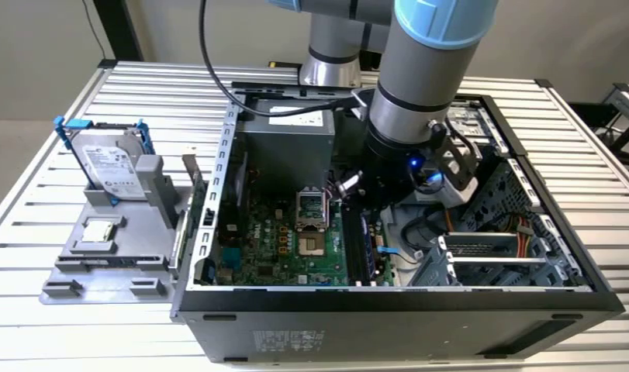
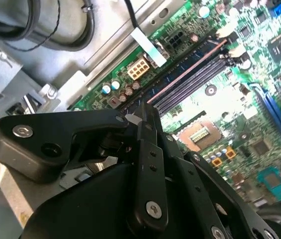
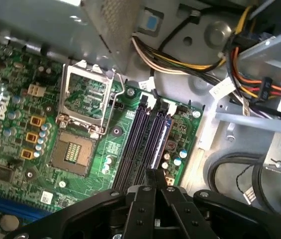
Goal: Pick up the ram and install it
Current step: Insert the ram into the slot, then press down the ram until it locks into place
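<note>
The ram (image 3: 163, 135) is a thin bluish stick standing in the black memory slot nearest the case's inner wall; its long top edge (image 2: 190, 64) runs away from my fingertips. My gripper (image 3: 155, 173) hangs inside the open computer case (image 1: 397, 310), over the black slots (image 1: 357, 248). In both wrist views its black fingers (image 2: 141, 117) are pressed together, right at the end of the ram. In the exterior view the gripper (image 1: 368, 200) sits low over the motherboard (image 1: 283, 240), beside the open processor socket (image 1: 311, 225).
A silver hard drive (image 1: 112, 163) in a blue-handled frame and a small square processor chip (image 1: 100, 230) rest on a grey fixture (image 1: 97, 267) at the exterior view's left. Bundled coloured cables (image 3: 249, 84) and drive cages crowd the case beside the slots.
</note>
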### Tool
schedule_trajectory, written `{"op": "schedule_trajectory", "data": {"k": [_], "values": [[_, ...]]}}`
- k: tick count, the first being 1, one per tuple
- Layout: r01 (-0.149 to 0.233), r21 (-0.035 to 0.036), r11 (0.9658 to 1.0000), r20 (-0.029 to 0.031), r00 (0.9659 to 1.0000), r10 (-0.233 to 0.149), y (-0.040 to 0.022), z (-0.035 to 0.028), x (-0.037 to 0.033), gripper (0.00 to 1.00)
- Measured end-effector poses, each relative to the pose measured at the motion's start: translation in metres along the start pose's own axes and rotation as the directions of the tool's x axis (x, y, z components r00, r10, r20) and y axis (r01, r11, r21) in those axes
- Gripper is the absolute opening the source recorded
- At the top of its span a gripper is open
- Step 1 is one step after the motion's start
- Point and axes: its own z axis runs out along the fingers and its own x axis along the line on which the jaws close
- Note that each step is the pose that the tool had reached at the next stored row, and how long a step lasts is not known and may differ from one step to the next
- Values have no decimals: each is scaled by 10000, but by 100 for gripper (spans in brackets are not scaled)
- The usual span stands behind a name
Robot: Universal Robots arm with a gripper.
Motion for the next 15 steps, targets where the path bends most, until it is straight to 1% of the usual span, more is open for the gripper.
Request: {"op": "schedule_trajectory", "data": {"k": [3,5,7,9,10,12,15], "values": [[469,-15,9989,4,9989,-469,0,1,-1,0],[743,-19,9972,5,9972,-743,0,0,-1,0],[1031,-20,9947,4,9947,-1031,0,-1,0,0],[1384,-20,9904,3,9904,-1384,0,-3,-1,0],[1568,-22,9876,2,9876,-1568,0,-3,-1,0],[1911,-22,9816,1,9816,-1911,0,-3,-1,0],[2384,-35,9712,5,9712,-2384,-1,-5,0,0]]}}
